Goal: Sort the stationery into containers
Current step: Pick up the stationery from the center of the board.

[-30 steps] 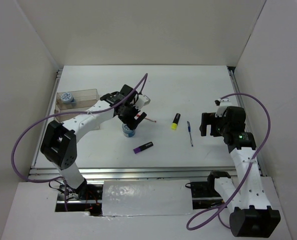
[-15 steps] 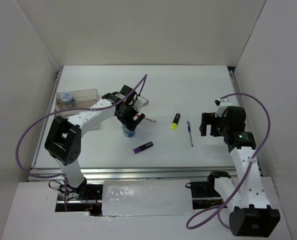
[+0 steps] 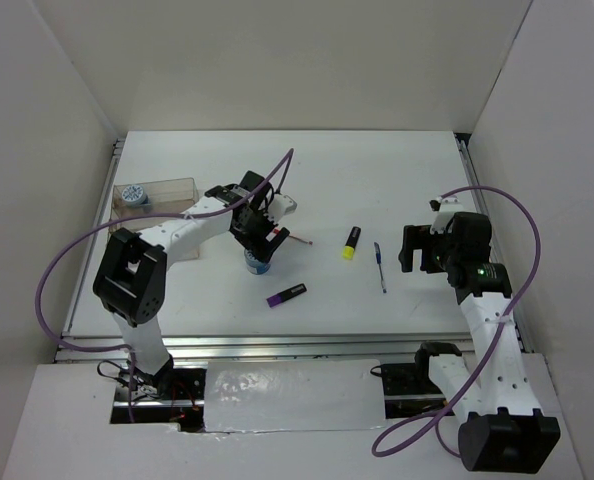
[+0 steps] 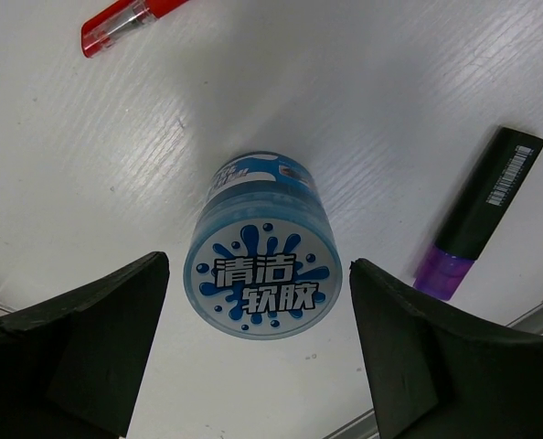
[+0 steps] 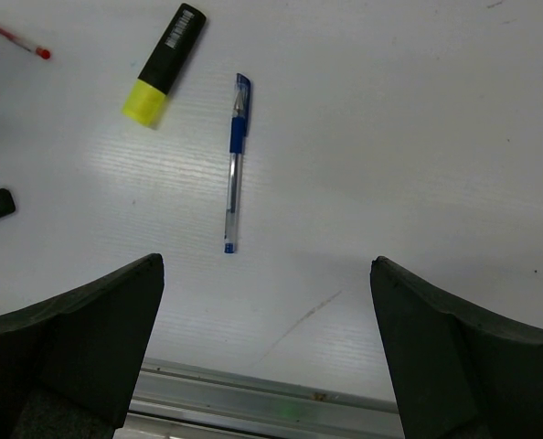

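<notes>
We find one tub (image 3: 132, 195) in the upper-left tray (image 3: 177, 181); second tub (image 4: 262, 283), highlighters (image 3: 286, 295), pens (image 5: 234, 165) unsorted; left tool (image 4: 258, 265) and right tool (image 5: 267, 263) released.

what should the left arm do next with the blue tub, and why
Probably lower the left pincer slightly and close it on the blue cleaning-gel tub: the tub stands upright between the open fingers, which are not touching it.

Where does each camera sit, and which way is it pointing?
Top external: above and behind, looking down on the table; both arms show.
Left wrist: on that arm, looking down past the left claw at the blue tub.
Right wrist: looking down past the right claw at the blue pen.
Shared: top and left wrist show the purple highlighter.
</notes>
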